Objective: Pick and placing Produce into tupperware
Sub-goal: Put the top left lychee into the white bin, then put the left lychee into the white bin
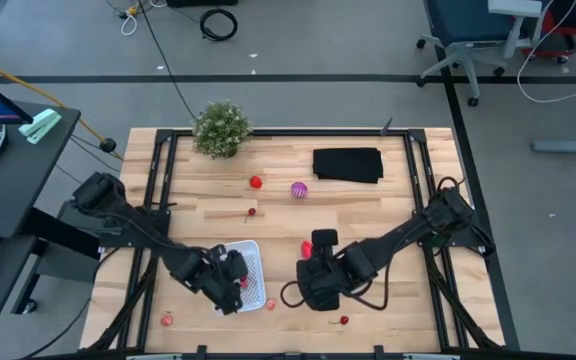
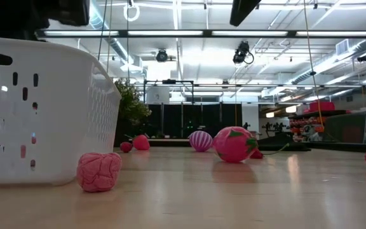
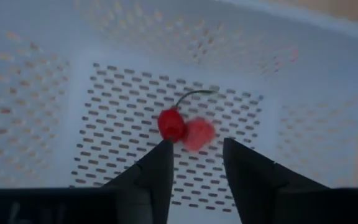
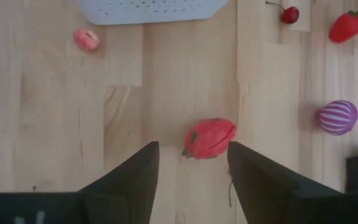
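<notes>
The white tupperware (image 1: 251,262) stands at the table's near left; it also shows in the low view (image 2: 43,108). My left gripper (image 3: 197,146) hangs open above it (image 1: 232,284). A red cherry (image 3: 171,124) and a pink piece (image 3: 198,134) lie on its dotted base. My right gripper (image 4: 193,146) is open over the table's near middle (image 1: 315,268). The larger red oblong (image 4: 210,138) lies on the wood below it, just past its fingertips (image 1: 306,245). The purple striped ball (image 1: 299,190), a strawberry (image 1: 256,182) and a small cherry (image 1: 252,211) lie farther back.
A pink piece (image 1: 272,304) lies on the wood just right of the tupperware. Small red pieces lie near the front edge (image 1: 168,319) (image 1: 344,320). A bushy green plant (image 1: 221,128) stands at the far left, and a flat black cloth (image 1: 348,165) lies at the far right.
</notes>
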`<state>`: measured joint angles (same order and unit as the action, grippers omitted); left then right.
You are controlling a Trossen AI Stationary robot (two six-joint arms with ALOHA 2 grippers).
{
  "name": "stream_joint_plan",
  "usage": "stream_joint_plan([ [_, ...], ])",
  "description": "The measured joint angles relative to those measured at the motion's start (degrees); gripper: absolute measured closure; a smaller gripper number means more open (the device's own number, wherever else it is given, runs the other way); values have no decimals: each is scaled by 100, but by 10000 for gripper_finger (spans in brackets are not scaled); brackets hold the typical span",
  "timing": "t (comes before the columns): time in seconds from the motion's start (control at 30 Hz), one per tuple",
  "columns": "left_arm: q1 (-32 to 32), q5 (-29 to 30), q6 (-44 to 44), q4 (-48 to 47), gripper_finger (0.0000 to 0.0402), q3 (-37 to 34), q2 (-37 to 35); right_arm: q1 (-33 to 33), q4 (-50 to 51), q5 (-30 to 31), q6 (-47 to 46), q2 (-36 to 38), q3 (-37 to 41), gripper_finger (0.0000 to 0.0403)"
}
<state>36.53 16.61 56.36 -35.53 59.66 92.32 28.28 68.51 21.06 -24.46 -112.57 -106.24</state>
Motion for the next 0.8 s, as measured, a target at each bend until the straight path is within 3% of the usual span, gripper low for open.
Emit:
stream_joint_plan([
  [0.13, -193, -789, 185, -470, 242, 302, -275, 33, -12, 10, 74, 0, 1, 203],
  [0.3, -301, -1464, 345, -1443, 261, 1287, -475, -1, -42, 22, 250, 0, 0, 203],
  [0.47, 9, -2263, 632, -2212, 286, 2389, -465, -10, -39, 26, 318, 0, 1, 203],
  [0.53, 280, -2299, 899, -2443, 295, 2658, -432, -10, -39, 25, 396, 0, 2, 203],
  [0.67, 915, -2291, 2264, -2538, 311, 2658, -425, -10, -39, 22, 399, 0, 2, 203],
  [0.8, 1641, -2281, 3499, -2610, 324, 2231, -358, -5, -39, 19, 396, 0, 2, 203],
])
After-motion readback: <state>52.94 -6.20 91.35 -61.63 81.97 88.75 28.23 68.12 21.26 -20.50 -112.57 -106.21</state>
